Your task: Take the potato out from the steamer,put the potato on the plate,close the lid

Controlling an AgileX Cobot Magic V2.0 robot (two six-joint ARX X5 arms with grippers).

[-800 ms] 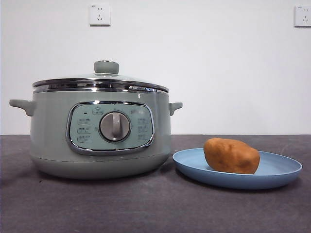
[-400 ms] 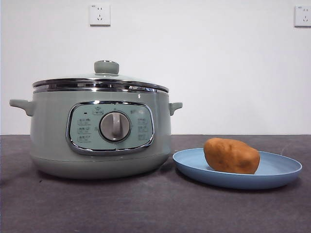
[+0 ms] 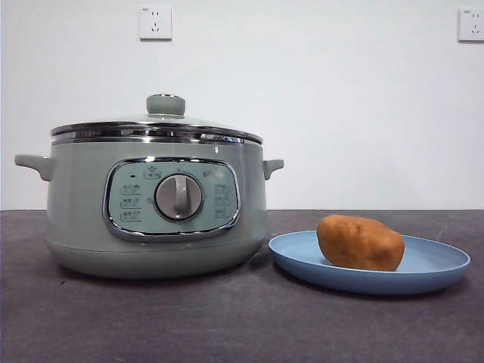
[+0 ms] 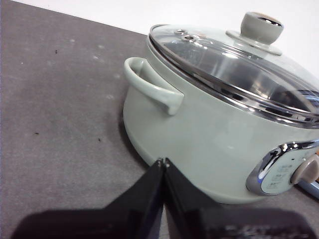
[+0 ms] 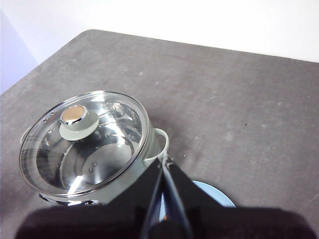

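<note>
The sage-green steamer (image 3: 155,204) stands on the table's left with its glass lid (image 3: 156,125) seated on the rim, knob (image 3: 165,103) upward. The orange-brown potato (image 3: 360,242) lies on the light-blue plate (image 3: 439,265) to the steamer's right. Neither arm shows in the front view. My left gripper (image 4: 163,161) is shut and empty, beside the steamer (image 4: 219,134) below its side handle (image 4: 152,87). My right gripper (image 5: 164,160) is shut and empty, high above the lid (image 5: 84,142), near a handle (image 5: 159,142); a sliver of the plate (image 5: 212,194) shows behind its jaws.
The dark grey table (image 3: 227,318) runs to a white wall carrying two power sockets (image 3: 155,23). The table's back edge (image 5: 199,42) shows in the right wrist view, with bare surface beyond the steamer.
</note>
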